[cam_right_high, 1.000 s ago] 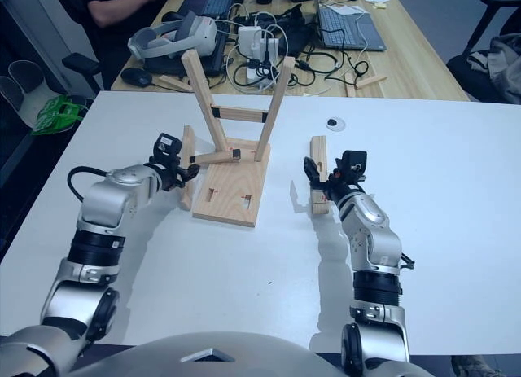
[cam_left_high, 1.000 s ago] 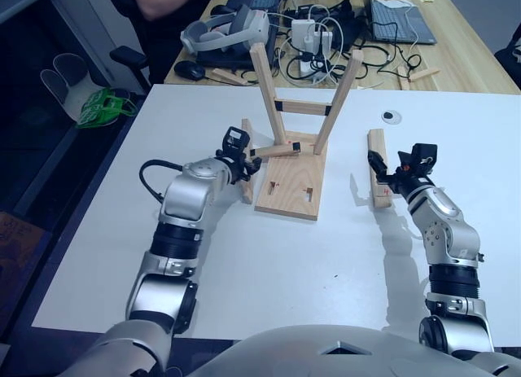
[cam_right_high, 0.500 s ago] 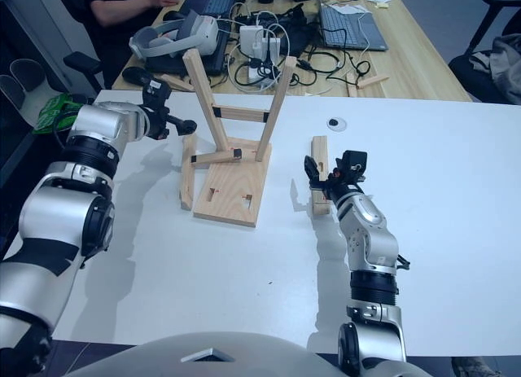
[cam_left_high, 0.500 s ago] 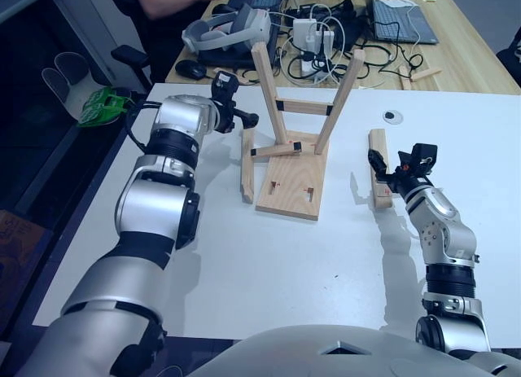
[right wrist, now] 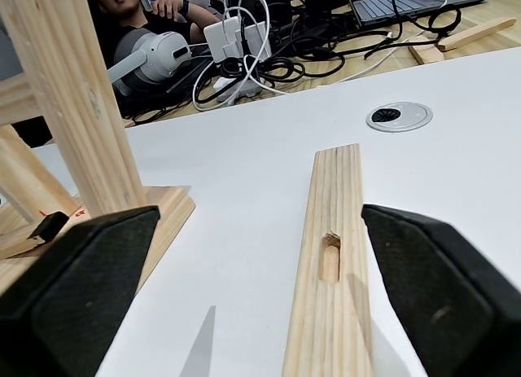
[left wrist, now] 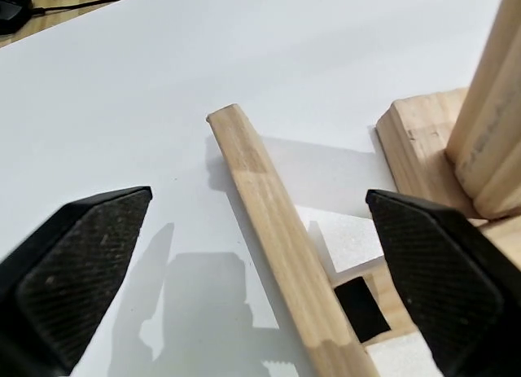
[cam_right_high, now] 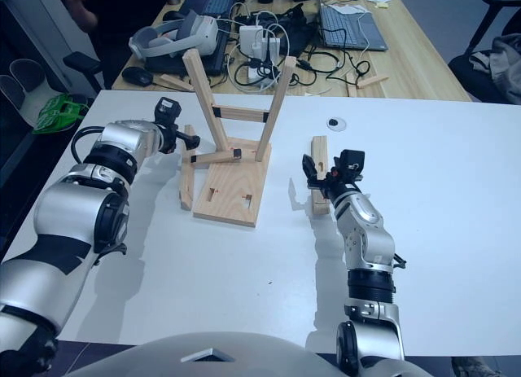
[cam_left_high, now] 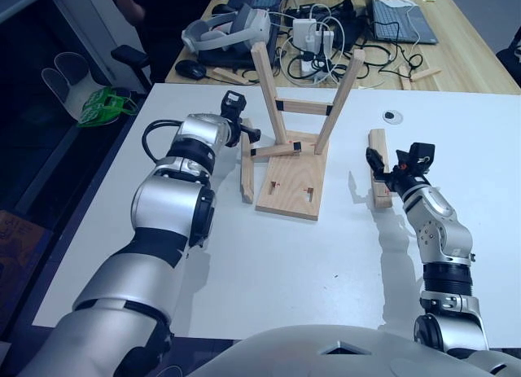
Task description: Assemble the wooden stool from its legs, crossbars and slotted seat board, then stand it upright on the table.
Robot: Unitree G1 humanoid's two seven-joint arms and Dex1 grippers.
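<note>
Stool (cam_left_high: 295, 141) is half-built: two legs (cam_left_high: 269, 92) stand in the seat board (cam_left_high: 286, 194). One loose leg (cam_left_high: 246, 172) lies between the left gripper's (cam_left_high: 247, 133) wide-open, empty jaws, another leg (cam_left_high: 378, 180) just ahead of the right gripper's (cam_left_high: 377, 167), equally open and empty.

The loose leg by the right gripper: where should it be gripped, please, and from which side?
Pinch the loose leg across its long sides, near the mortise slot, coming down from above: it lies flat on the table, both sides free, between the open fingers of the right gripper.
</note>
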